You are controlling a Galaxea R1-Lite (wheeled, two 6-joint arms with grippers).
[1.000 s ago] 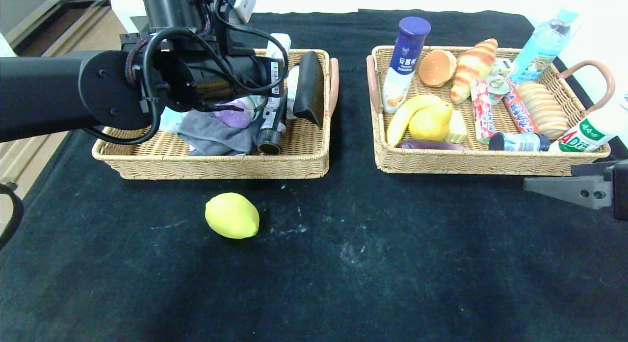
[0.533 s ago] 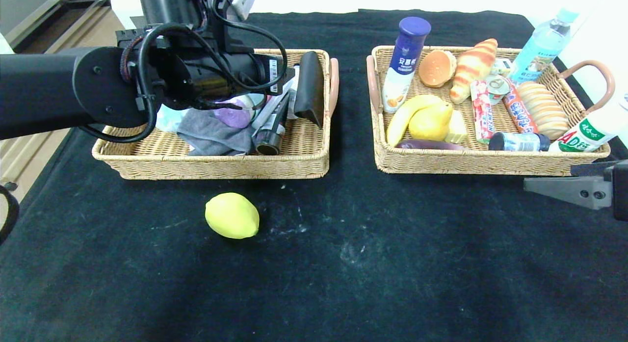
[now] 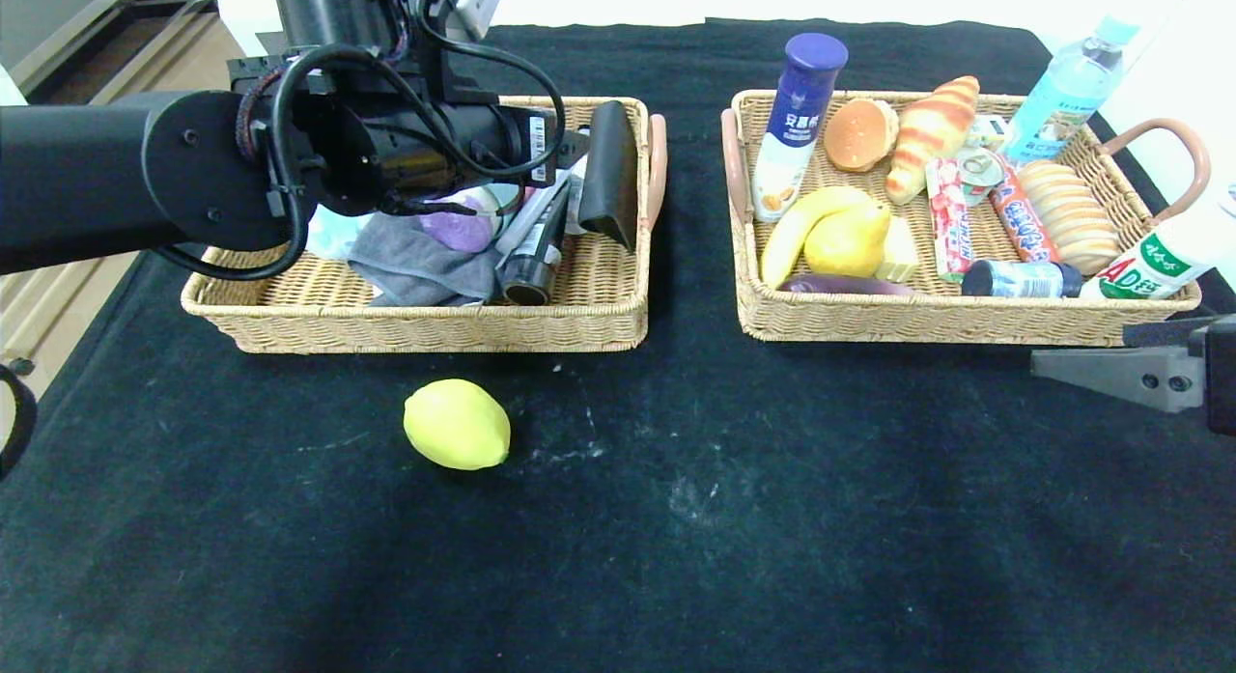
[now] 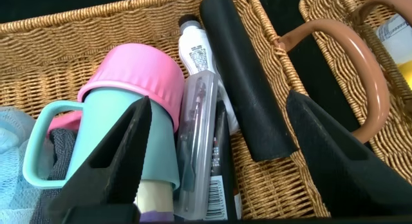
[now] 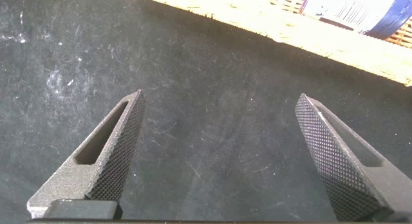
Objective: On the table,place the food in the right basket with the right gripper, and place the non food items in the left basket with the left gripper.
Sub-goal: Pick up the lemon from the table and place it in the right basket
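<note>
A yellow lemon lies on the black table in front of the left basket. My left gripper hangs open over that basket. The clear plastic case lies loose below its jaws, on the black tube. Neither finger touches the case. My right gripper stays open and empty above bare cloth just in front of the right basket. That basket holds the blue-capped white bottle, the bun and the snack pack.
The left basket also holds a teal mug with a pink lid, a grey cloth and a long black item leaning on its rim. A croissant, a banana and more bottles crowd the right basket.
My left gripper has opened and let go of the clear case, which now rests tilted on the tube in the left basket. The wrist rose slightly. The right arm has not moved.
</note>
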